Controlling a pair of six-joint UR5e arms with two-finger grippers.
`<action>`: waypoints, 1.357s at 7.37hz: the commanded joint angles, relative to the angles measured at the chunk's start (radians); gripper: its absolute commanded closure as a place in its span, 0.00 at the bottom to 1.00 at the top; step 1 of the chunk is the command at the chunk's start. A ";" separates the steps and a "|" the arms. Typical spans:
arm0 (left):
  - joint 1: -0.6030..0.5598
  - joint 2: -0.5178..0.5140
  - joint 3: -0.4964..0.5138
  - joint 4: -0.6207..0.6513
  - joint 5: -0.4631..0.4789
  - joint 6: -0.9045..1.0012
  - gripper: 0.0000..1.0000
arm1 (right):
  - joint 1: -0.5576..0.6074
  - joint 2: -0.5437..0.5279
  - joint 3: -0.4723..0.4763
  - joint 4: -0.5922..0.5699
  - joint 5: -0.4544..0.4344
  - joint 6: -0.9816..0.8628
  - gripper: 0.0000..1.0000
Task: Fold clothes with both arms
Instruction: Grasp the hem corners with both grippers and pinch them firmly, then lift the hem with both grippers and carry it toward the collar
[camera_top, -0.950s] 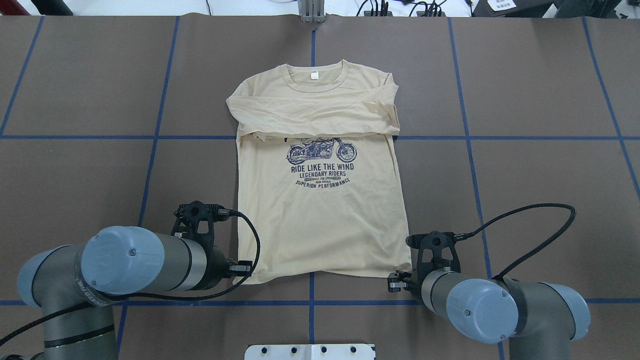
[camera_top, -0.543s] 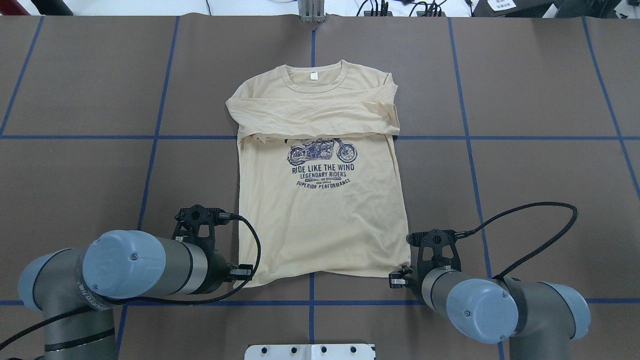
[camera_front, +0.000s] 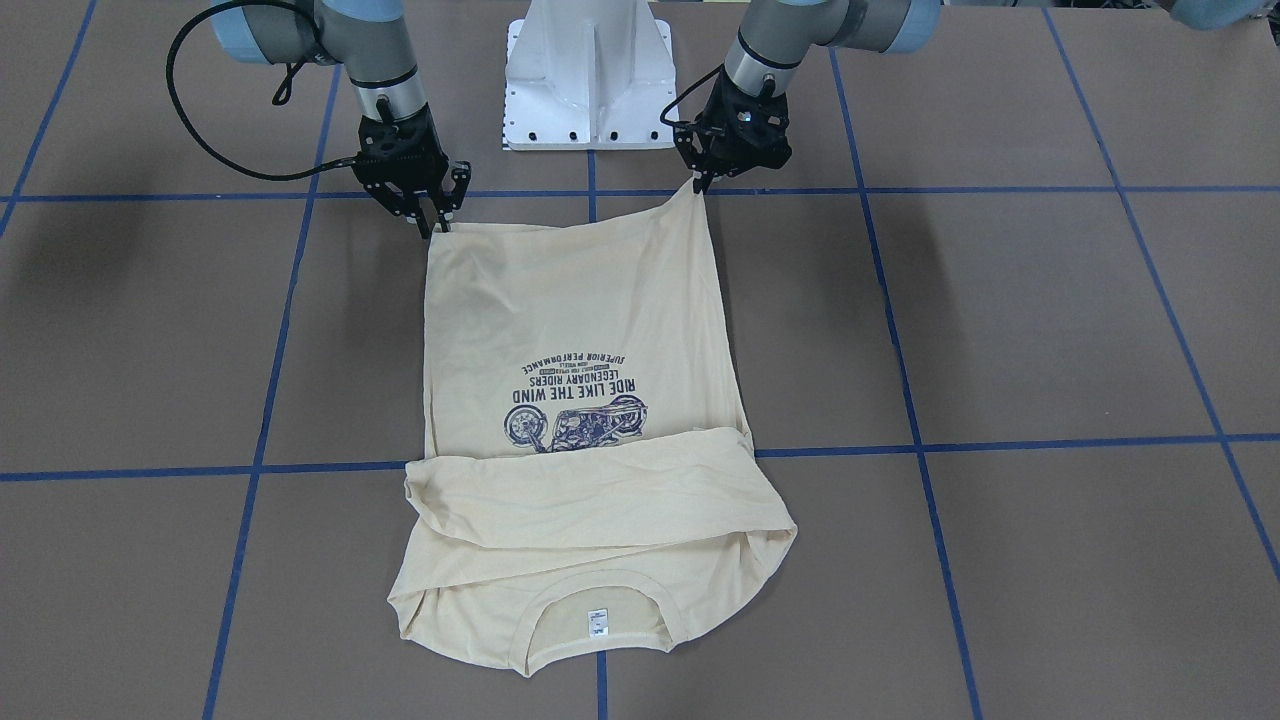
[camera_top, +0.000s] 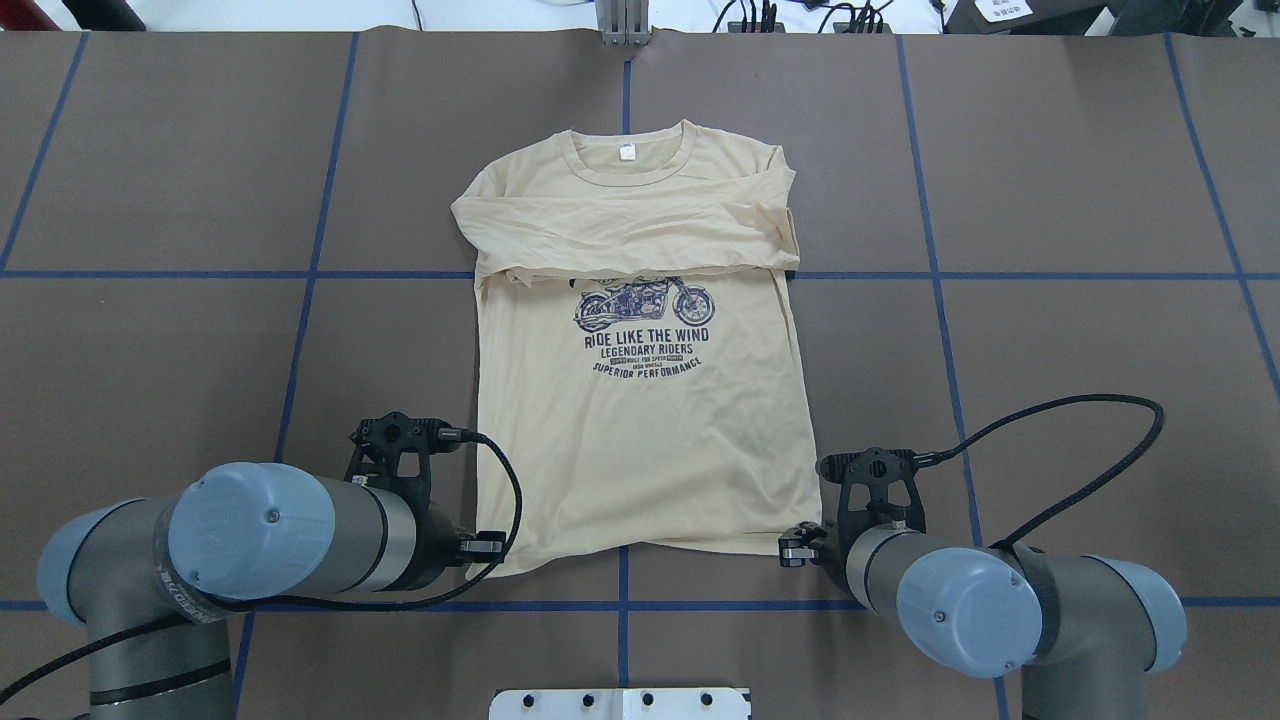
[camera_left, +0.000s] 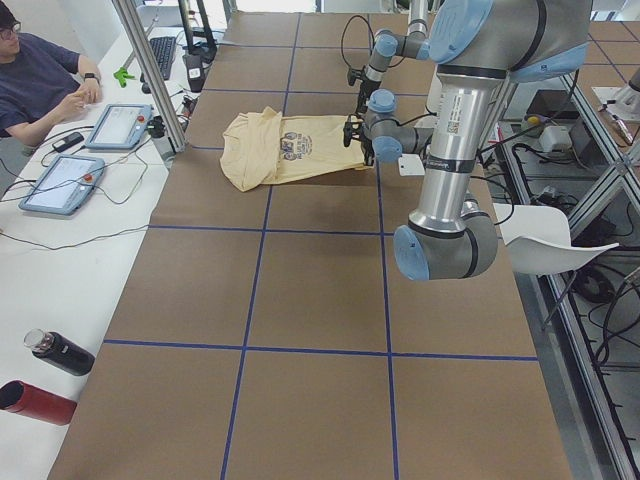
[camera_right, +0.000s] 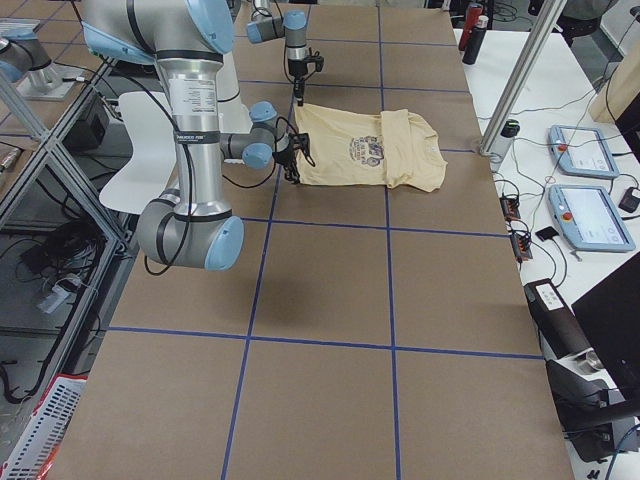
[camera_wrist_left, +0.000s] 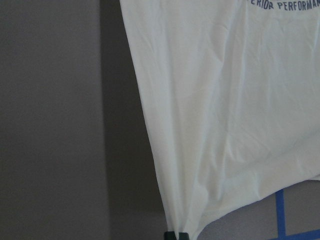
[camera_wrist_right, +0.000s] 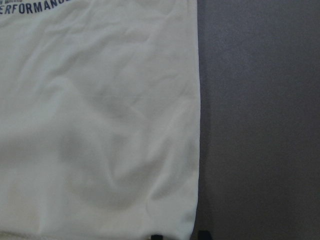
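Note:
The clothes are one cream-yellow long-sleeved T-shirt (camera_top: 640, 440) lying print-up, collar away from me, with both sleeves folded across the chest (camera_front: 590, 500). My left gripper (camera_top: 492, 548) is at the shirt's near left hem corner. In the left wrist view its fingertips (camera_wrist_left: 176, 235) are shut on that corner, which is drawn to a point and raised a little (camera_front: 697, 182). My right gripper (camera_top: 795, 552) is at the near right hem corner. Its fingertips (camera_wrist_right: 156, 236) stand apart in the right wrist view, straddling the hem edge, so it is open (camera_front: 436, 222).
The white pedestal base (camera_front: 588, 80) stands just behind the hem. Brown table covering with blue tape lines (camera_top: 300, 275) surrounds the shirt. A person (camera_left: 35, 80) sits at a side table with tablets; two bottles (camera_left: 60, 352) stand there.
The right gripper has edged slightly forward at the right hem corner. The left arm has barely shifted, and the hem's left corner is drawn tighter toward its fingers.

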 joint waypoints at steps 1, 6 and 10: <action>0.001 -0.001 -0.007 0.008 0.000 0.000 1.00 | 0.005 0.000 -0.001 -0.003 0.000 -0.001 0.69; 0.001 -0.001 -0.023 0.021 0.000 0.000 1.00 | 0.007 0.003 0.002 -0.005 0.002 -0.001 1.00; -0.002 0.003 -0.124 0.099 -0.049 0.014 1.00 | 0.104 -0.011 0.173 -0.071 0.223 -0.002 1.00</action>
